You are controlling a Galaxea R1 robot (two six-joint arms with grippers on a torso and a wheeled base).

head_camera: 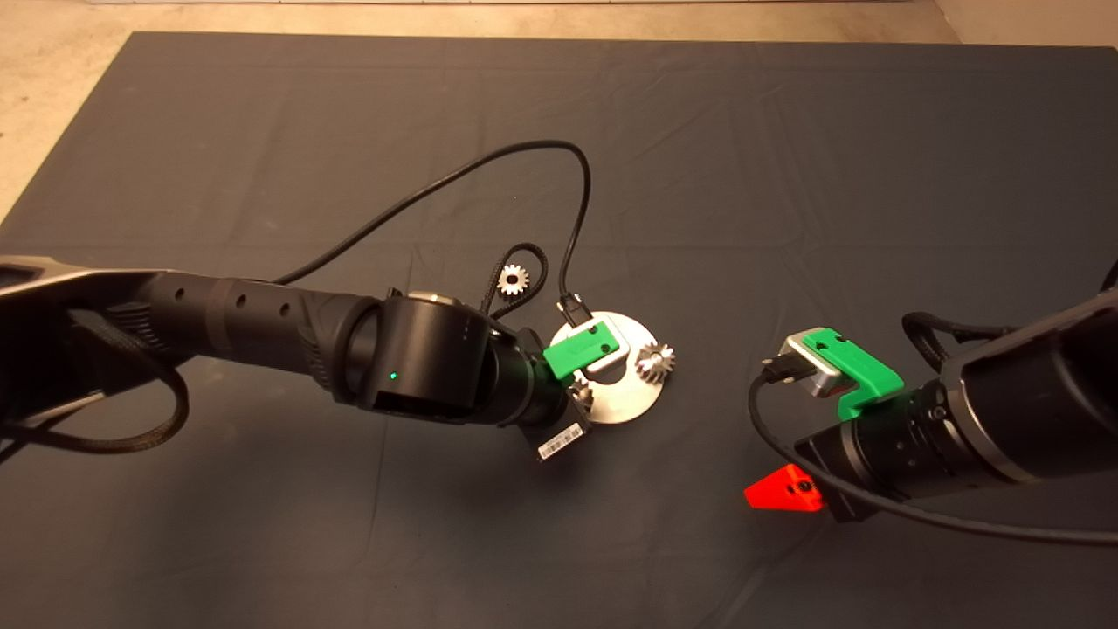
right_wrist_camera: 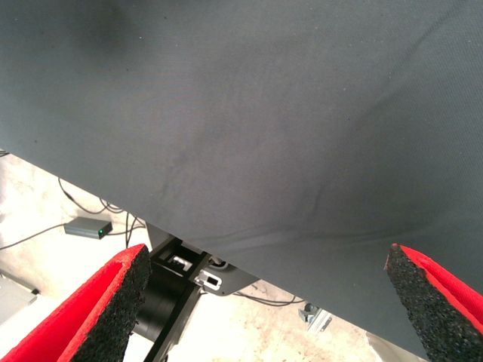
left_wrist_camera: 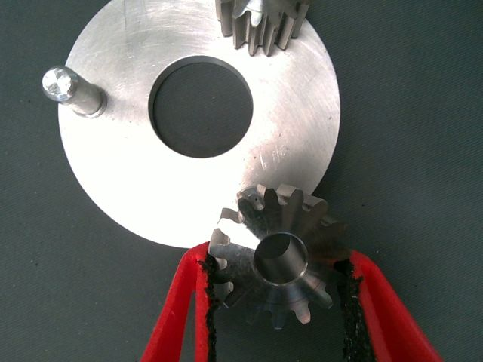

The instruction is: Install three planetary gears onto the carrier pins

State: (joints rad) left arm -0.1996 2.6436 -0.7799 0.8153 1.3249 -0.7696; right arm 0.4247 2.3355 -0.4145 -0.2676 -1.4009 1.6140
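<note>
Over the disc's near rim: left gripper [left_wrist_camera: 279, 283] pinches a planetary gear [left_wrist_camera: 278, 260], bore upward.
Disc [left_wrist_camera: 113, 181]: one gear seated [left_wrist_camera: 260, 23]; bare pin [left_wrist_camera: 69, 90] across the centre hole.
Third gear [head_camera: 513, 279]: loose on mat.
Right gripper [right_wrist_camera: 264, 302]: spread, idle, well apart.

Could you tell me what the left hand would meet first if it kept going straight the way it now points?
Probably the carrier disc: the left hand, shut on a planetary gear, points across the disc's edge towards its centre hole; height above the plate is unclear.
</note>
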